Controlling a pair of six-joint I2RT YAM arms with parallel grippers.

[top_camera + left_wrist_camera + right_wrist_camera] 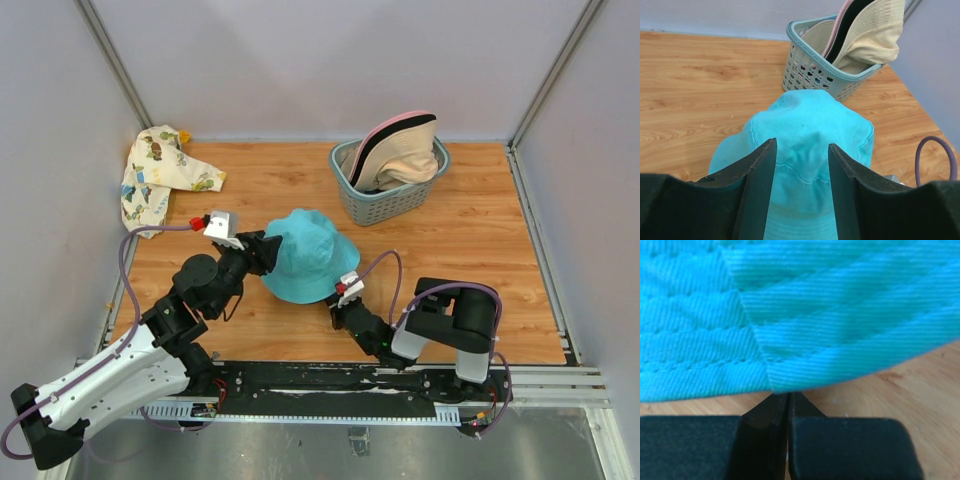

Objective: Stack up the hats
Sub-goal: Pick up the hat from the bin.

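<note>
Hat, teal: mid-table, twd near edge. Other hats in basket, far-right corner. L claw jaws apart, held high by hat's left side, crown straight ahead. R claw closed, tips at near brim edge; can't tell if pinching.

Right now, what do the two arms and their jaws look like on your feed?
Both arms are black-jointed with white shells: the left arm and right arm. A purple cable loops along each. Each wrist carries a small white block with a red part. The jaws are plain black, flat-faced wedges.
</note>
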